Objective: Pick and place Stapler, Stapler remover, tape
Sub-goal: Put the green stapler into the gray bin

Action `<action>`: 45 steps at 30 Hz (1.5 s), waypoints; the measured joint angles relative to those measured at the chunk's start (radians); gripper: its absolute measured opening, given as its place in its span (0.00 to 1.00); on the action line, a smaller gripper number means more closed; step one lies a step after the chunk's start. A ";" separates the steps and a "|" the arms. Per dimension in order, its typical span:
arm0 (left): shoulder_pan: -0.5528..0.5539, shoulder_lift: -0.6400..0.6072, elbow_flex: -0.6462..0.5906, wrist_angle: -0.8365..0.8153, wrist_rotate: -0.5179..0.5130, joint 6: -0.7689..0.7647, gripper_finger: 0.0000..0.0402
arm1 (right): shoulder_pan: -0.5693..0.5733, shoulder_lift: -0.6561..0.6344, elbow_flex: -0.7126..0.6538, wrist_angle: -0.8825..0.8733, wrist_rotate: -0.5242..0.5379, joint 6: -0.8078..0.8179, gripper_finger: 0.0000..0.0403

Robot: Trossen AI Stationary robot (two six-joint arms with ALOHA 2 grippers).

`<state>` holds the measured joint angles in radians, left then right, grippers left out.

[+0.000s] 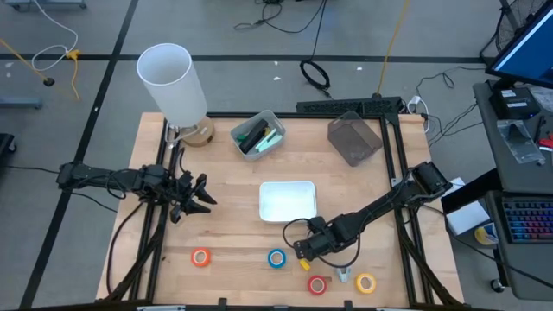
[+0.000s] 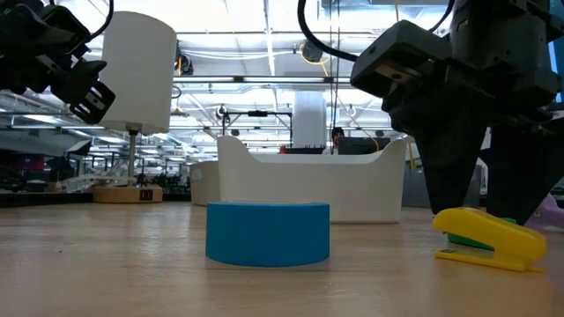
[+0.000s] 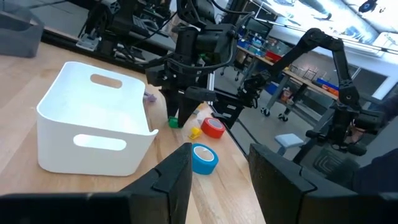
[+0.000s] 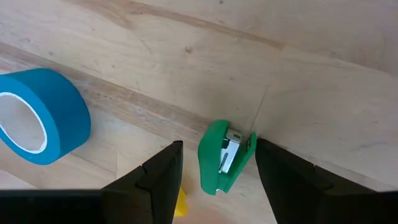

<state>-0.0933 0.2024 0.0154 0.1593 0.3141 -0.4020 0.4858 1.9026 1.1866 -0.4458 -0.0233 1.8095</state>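
My right gripper (image 1: pixel 302 251) (image 4: pixel 217 147) is open and points down at the near part of the table. Its fingers stand on either side of a small green stapler-like piece (image 4: pixel 222 157) with a metal insert, and I see no touch. A small yellow stapler (image 2: pixel 490 238) lies flat right beside the green piece. The blue tape (image 1: pixel 276 258) (image 4: pixel 38 116) lies flat just to their left. The orange tape (image 1: pixel 200 257), red tape (image 1: pixel 317 284) and yellow tape (image 1: pixel 365 282) also lie flat along the near edge. My left gripper (image 1: pixel 195 197) (image 3: pixel 217 180) hovers open over the table's left side.
A white bin (image 1: pixel 287 200) stands at the table's centre, just beyond my right gripper. A grey bin with pens (image 1: pixel 257 135) and a dark box (image 1: pixel 354 138) sit toward the far edge. A white lamp (image 1: pixel 173 82) stands at the far left corner. Another small piece (image 1: pixel 343 276) lies between the red and yellow rolls.
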 joint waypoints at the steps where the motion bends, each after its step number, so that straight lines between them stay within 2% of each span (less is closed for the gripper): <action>1: 0.000 0.000 0.000 0.000 0.000 0.000 0.39 | 0.000 0.000 0.000 0.000 -0.001 0.000 0.49; 22: 0.000 0.000 0.000 0.001 -0.001 -0.033 0.39 | -0.001 0.002 -0.002 0.000 0.040 -0.026 0.49; 26: 0.000 0.000 0.000 0.002 -0.001 -0.091 0.39 | -0.001 0.002 -0.003 -0.003 0.022 -0.019 0.43; 38: 0.000 0.000 0.000 0.005 -0.002 -0.250 0.39 | -0.002 -0.061 -0.009 0.004 0.041 -0.068 0.14; 45: 0.000 0.000 0.000 0.070 -0.013 -0.338 0.39 | -0.002 -0.189 -0.008 0.074 0.090 -0.075 0.14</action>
<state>-0.0933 0.2028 0.0154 0.2288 0.3015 -0.7396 0.4840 1.7138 1.1790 -0.3716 0.0666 1.7346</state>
